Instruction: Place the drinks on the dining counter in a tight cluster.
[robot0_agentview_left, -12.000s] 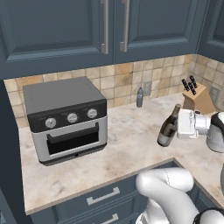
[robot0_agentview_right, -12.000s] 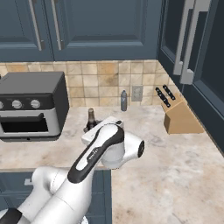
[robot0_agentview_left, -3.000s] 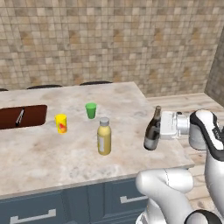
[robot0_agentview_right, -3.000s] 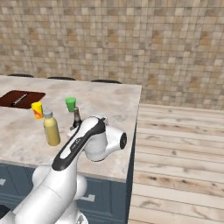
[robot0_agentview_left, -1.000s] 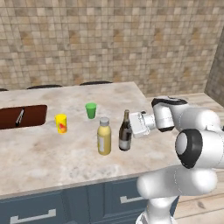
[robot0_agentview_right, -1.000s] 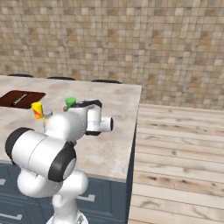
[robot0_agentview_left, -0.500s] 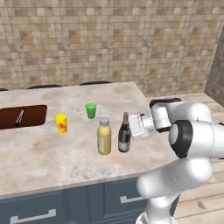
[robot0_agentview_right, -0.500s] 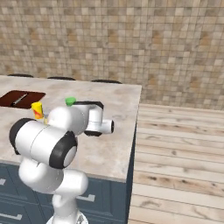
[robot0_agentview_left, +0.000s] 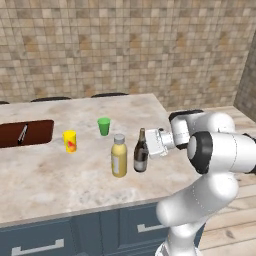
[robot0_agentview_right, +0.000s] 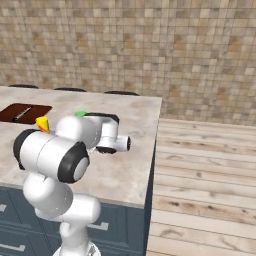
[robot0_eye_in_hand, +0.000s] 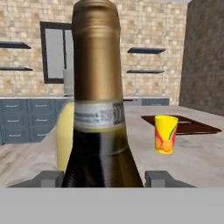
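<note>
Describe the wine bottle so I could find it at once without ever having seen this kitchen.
Start at the marble counter with the brown cutting board at its far left. Towards the right end stand two bottles side by side, with two small cups behind them. The wine bottle is the right one, dark glass with a gold neck, next to the stout yellow bottle, and the white arm's tool grips it.

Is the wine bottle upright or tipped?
Upright: the wine bottle stands vertical, base on the counter, beside the yellow bottle.

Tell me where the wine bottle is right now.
In the left base view the wine bottle stands upright on the dining counter, just right of the yellow bottle, between the pincer's fingers.
</note>
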